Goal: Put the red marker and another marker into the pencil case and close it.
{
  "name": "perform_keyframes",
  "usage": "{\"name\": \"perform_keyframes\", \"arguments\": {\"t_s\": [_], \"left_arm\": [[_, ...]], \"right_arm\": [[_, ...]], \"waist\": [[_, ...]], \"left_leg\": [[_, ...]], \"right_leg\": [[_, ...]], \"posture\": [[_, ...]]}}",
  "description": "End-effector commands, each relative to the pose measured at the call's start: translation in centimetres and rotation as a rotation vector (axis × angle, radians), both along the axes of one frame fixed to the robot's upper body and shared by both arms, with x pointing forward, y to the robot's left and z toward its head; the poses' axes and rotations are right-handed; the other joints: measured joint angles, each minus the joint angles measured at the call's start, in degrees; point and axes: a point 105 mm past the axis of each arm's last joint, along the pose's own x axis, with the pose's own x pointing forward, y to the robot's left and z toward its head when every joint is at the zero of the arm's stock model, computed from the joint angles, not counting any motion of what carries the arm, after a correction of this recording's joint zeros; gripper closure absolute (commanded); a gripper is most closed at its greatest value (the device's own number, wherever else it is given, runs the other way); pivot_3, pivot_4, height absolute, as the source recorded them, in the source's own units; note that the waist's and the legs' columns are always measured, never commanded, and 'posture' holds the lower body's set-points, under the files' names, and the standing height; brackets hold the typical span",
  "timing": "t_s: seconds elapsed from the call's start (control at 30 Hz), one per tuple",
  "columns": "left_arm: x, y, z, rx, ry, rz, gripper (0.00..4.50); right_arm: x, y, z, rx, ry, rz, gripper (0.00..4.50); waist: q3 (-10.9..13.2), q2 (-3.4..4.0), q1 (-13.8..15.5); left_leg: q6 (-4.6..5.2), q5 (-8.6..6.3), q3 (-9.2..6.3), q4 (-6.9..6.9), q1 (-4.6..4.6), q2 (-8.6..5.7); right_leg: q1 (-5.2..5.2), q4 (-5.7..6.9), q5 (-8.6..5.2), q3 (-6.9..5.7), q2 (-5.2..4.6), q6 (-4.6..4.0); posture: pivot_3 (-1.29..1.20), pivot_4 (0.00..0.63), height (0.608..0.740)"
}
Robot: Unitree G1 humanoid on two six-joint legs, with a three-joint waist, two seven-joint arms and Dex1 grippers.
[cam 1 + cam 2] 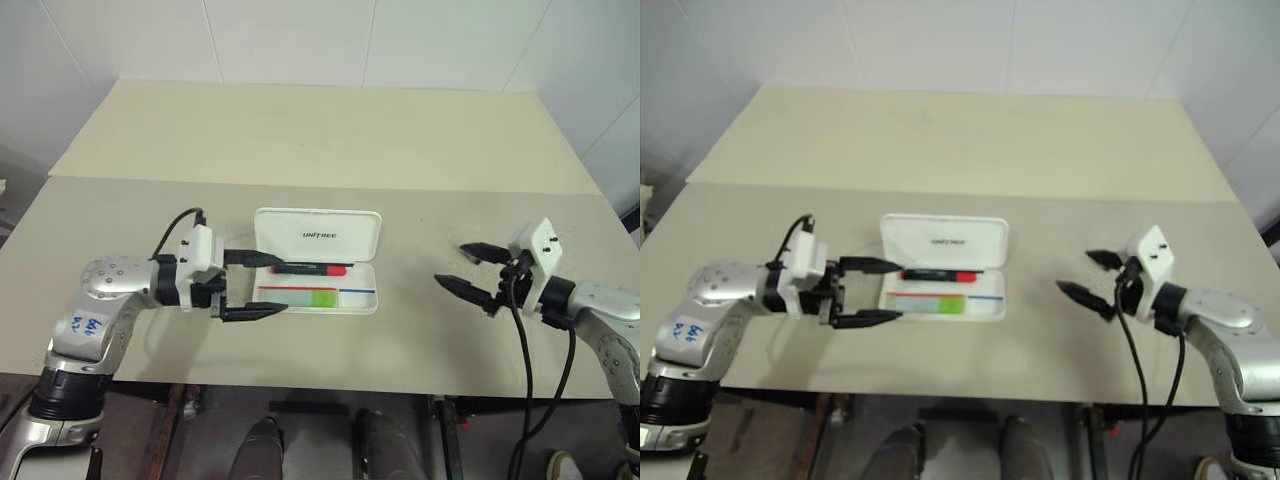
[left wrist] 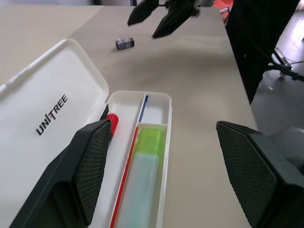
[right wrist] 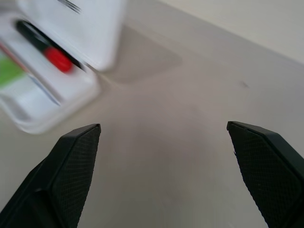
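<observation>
the white pencil case (image 1: pixel 318 262) lies open a little left of the middle of the head view, on the near part of the beige table (image 1: pixel 330 140), its lid (image 1: pixel 318 236) tipped back toward the wall with the dark lettering showing. inside the tray, the red marker (image 1: pixel 312 268) lies lengthwise along the back edge next to the hinge, its red cap pointing to the right of the frame. the green highlighter (image 1: pixel 308 297) lies in the front compartment, parallel to it, with its bright green cap also to the right.

the left gripper (image 1: pixel 250 284) sits at the left end of the case, pointing toward the right of the frame. its two black fingers (image 2: pixel 92 164) are spread apart and empty, one over the back left corner of the tray, the other by the front left corner.

the right gripper (image 1: pixel 472 267) is on the right of the frame, well apart from the case, over bare table. its fingers (image 3: pixel 71 175) are spread wide and hold nothing.

in the left wrist view a small dark object (image 2: pixel 124 43) lies on the table beyond the case.
</observation>
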Motion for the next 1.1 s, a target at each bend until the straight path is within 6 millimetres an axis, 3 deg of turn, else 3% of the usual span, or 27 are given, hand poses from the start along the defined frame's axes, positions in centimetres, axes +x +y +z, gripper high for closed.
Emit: {"name": "perform_keyframes", "arguments": {"t_s": [0.03,0.1,0.43,0.6,0.73,0.8,0.83,0.93,1.1], "left_arm": [[-0.3,-0.2,2.5,-0.047,-0.063,-0.01,0.44],[-0.3,-0.4,2.9,-0.06,-0.063,-0.019,0.01],[0.1,-0.9,3.4,-0.076,-0.09,-0.015,0.01],[0.1,-0.8,3.5,-0.069,-0.107,-0.006,0.01],[0.1,-0.5,3.8,-0.063,-0.12,0.008,0.0],[0.0,-0.4,3.8,-0.06,-0.122,0.012,0.0],[-0.1,-0.4,3.8,-0.059,-0.121,0.014,0.0],[-0.1,-0.3,3.8,-0.059,-0.122,0.019,0.0],[0.0,-0.2,3.8,-0.055,-0.125,0.024,0.0]], "right_arm": [[1.7,-2.7,0.2,-0.045,-0.027,-0.077,0.0],[2.9,-3.9,-0.3,-0.05,-0.02,-0.114,0.0],[6.7,-4.0,-1.3,-0.067,-0.001,-0.102,0.0],[7.3,-3.8,-2.6,-0.076,0.056,-0.07,0.0],[7.1,-4.8,-3.6,-0.086,0.099,-0.093,0.96],[6.8,-5.6,-4.1,-0.09,0.117,-0.112,0.96],[6.7,-6.1,-4.3,-0.089,0.124,-0.127,1.45],[6.2,-6.9,-4.8,-0.087,0.145,-0.142,2.31],[5.9,-6.1,-4.6,-0.074,0.133,-0.086,3.93]], "waist": [[0.0,0.0,-0.1],[0.0,0.0,-0.3],[0.0,0.02,-0.5],[0.0,0.02,-0.5],[0.0,0.02,-0.5],[0.0,0.02,-0.5],[0.0,0.01,-0.4],[0.0,0.0,-0.1],[0.0,-0.02,0.1]], "left_leg": [[0.0,0.0,0.0,0.0,0.02,0.0],[0.0,0.0,0.06,0.04,0.02,0.0],[0.0,0.02,0.17,-0.01,0.1,0.0],[0.0,0.01,0.19,-0.02,0.09,0.0],[0.0,0.01,0.2,0.0,0.11,0.0],[-0.01,0.02,0.2,0.03,0.14,0.0],[-0.01,0.02,0.2,0.05,0.19,0.0],[0.0,0.04,0.2,0.11,0.37,-0.01],[0.06,0.1,0.2,0.32,0.35,-0.09]], "right_leg": [[0.02,0.0,0.0,0.0,0.0,0.01],[0.02,0.0,0.02,0.05,0.0,0.0],[0.01,0.0,0.23,0.23,0.05,0.39],[0.01,-0.01,0.25,0.26,0.05,0.43],[0.02,-0.01,0.28,0.28,0.05,0.47],[0.08,-0.01,0.3,0.28,0.05,0.5],[0.17,-0.03,0.3,0.28,0.06,0.5],[0.59,-0.36,0.34,0.28,0.06,0.49],[0.77,-0.47,0.12,0.39,0.03,-0.08]], "posture": [[0.0,0.15,0.74],[0.0,0.15,0.74],[0.0,0.15,0.74],[0.0,0.15,0.74],[0.0,0.15,0.74],[0.0,0.15,0.74],[0.0,0.15,0.74],[0.0,0.15,0.74],[0.0,0.15,0.74]]}}
